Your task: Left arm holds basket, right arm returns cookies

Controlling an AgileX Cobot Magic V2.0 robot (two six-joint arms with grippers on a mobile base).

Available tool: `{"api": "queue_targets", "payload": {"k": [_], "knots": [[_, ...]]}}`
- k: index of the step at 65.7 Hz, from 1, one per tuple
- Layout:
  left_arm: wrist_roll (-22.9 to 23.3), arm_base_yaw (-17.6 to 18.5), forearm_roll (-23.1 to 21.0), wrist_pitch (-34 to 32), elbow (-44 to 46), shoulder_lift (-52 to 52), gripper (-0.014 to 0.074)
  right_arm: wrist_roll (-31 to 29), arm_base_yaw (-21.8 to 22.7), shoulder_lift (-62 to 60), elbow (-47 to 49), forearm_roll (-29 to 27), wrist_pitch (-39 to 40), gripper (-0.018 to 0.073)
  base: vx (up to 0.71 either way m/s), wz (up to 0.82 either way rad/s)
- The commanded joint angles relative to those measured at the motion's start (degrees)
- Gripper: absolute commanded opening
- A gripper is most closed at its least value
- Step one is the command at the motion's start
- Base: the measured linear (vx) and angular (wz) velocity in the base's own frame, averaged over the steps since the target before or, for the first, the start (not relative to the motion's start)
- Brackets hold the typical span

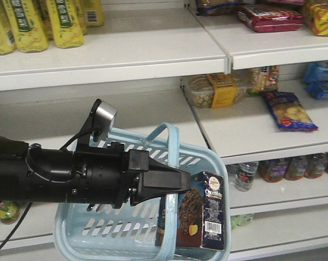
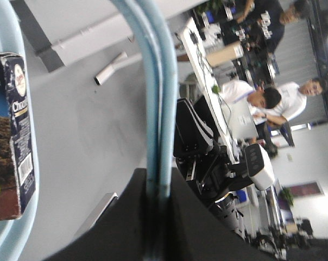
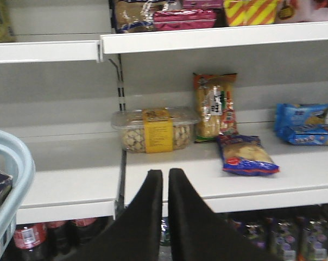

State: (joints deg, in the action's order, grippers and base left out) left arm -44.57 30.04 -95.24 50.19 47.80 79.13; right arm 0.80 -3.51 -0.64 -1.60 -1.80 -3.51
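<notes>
Only the left wrist view shows us the grip: the two arched handles [image 2: 161,98] of the basket [image 1: 93,236] run side by side into the left gripper [image 1: 179,181], whose black fingers are clamped on them. In the front view the left arm [image 1: 61,176] reaches across the basket and the wedge hides that contact. The right gripper [image 3: 165,201] appears only in its own wrist view: fingers drawn almost together, a thin slit between them, nothing held.

The basket holds one thing we can make out, the cookie box [image 1: 199,217], upright in its right-hand corner in the front view. On the shelf [image 3: 300,182] ahead of the right gripper sit a clear tub [image 3: 153,130] of snacks with a yellow label, an upright snack bag [image 3: 214,106] and a flat blue-and-red bag [image 3: 245,156]. Yellow bottles [image 1: 28,22] stand higher up in the front view.

The cookie box stands just beside and below the left gripper's tip; we cannot tell whether they touch. From the right gripper it is well apart: only a dark corner shows inside the basket rim at the far left edge of that view.
</notes>
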Motion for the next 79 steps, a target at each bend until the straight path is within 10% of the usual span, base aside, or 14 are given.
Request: {"api": "queue_targets", "payload": {"k": [1,79], "knots": [[-1.07,0.33,-6.74,3.05,2.07,-1.83,-0.0003,-0.23,0.08,-0.73,-1.06,0.44,3.93,-0.0011,0.14,0.53],[-1.07,0.33,-6.74,3.05,2.07,-1.83,-0.0003,-0.23,0.08,-0.73,-1.06,0.44,3.93,-0.0011,0.09,0.18]]}}
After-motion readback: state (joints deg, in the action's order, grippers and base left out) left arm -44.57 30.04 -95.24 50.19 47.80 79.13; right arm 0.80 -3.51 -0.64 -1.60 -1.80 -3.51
